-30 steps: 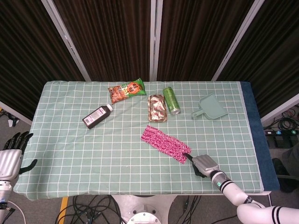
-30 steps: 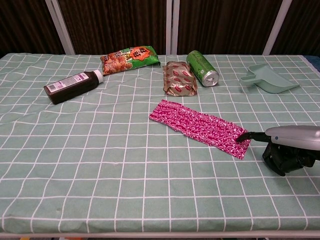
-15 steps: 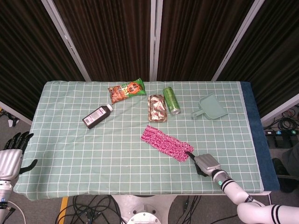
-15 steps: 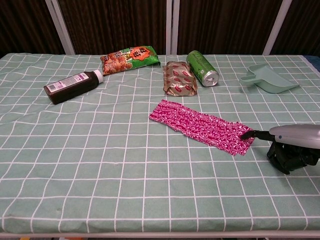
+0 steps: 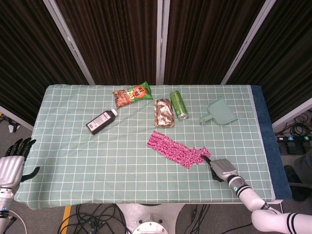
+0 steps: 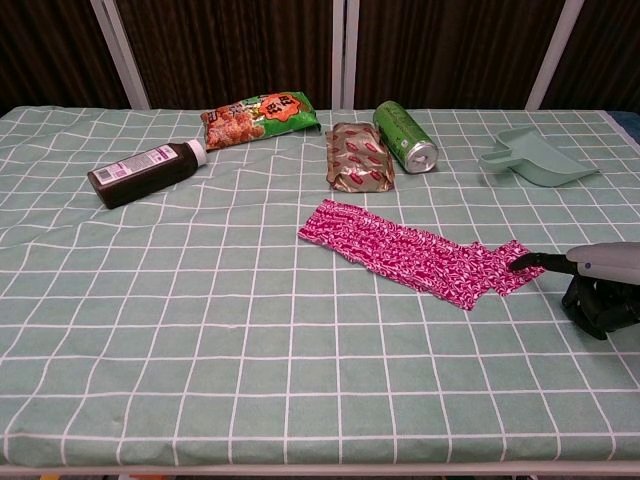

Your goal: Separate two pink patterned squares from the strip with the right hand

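Note:
The pink patterned strip [image 5: 175, 149] [image 6: 405, 258] lies diagonally on the checked cloth, its near right end pulled out sideways into a skewed flap. My right hand [image 5: 222, 169] [image 6: 598, 280] sits at that end, one dark fingertip [image 6: 522, 264] pressing on the flap, the other fingers curled under the hand. Whether the end squares have come apart from the strip cannot be made out. My left hand [image 5: 10, 164] hangs off the table's left edge with its fingers spread, holding nothing; it shows only in the head view.
At the back lie a dark bottle [image 5: 101, 121], a snack bag [image 5: 132, 94], a brown foil packet [image 5: 164, 112], a green can [image 5: 178, 105] and a green scoop [image 5: 219, 112]. The table's front edge [image 6: 320, 462] runs close below the right hand.
My right hand has slid to the right, dragging the strip's near end with it. That end now stretches out sideways. The left hand has not moved.

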Controlling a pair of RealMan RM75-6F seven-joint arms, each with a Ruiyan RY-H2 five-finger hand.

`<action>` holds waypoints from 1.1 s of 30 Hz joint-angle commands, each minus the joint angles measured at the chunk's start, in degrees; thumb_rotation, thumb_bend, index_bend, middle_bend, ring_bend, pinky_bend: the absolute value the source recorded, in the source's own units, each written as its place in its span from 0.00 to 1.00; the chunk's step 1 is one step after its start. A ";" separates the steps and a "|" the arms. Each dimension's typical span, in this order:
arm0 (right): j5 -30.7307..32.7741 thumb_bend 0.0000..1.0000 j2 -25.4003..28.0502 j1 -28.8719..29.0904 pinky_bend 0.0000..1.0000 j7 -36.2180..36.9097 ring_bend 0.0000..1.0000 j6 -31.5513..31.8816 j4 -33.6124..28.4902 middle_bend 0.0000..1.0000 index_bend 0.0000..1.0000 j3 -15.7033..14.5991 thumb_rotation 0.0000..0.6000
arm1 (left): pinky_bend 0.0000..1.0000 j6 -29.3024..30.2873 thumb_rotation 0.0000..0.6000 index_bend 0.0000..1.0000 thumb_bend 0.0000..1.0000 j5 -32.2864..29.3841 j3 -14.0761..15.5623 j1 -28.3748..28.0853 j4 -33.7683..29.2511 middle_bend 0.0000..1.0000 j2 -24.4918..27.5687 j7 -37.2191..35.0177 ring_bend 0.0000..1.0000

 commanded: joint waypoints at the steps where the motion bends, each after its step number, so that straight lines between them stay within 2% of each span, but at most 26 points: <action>1: 0.14 1.00 0.27 -0.09 0.95 0.46 0.93 -0.07 0.46 0.85 0.04 -0.09 1.00 | 0.14 -0.10 1.00 0.09 0.25 -0.03 0.01 -0.05 0.02 0.05 -0.04 0.09 0.00; 25: -0.79 1.00 2.83 -1.70 0.95 7.51 0.94 -2.61 6.45 0.85 0.07 0.03 1.00 | 0.14 -1.18 1.00 0.09 0.25 -0.66 -0.15 -0.74 -0.65 0.05 -0.12 1.62 0.00; 33: -6.39 1.00 3.96 -2.74 0.95 9.70 0.93 0.97 3.14 0.85 0.07 1.85 1.00 | 0.14 -0.81 1.00 0.09 0.25 -0.82 -0.40 -0.69 -1.04 0.05 0.21 1.43 0.00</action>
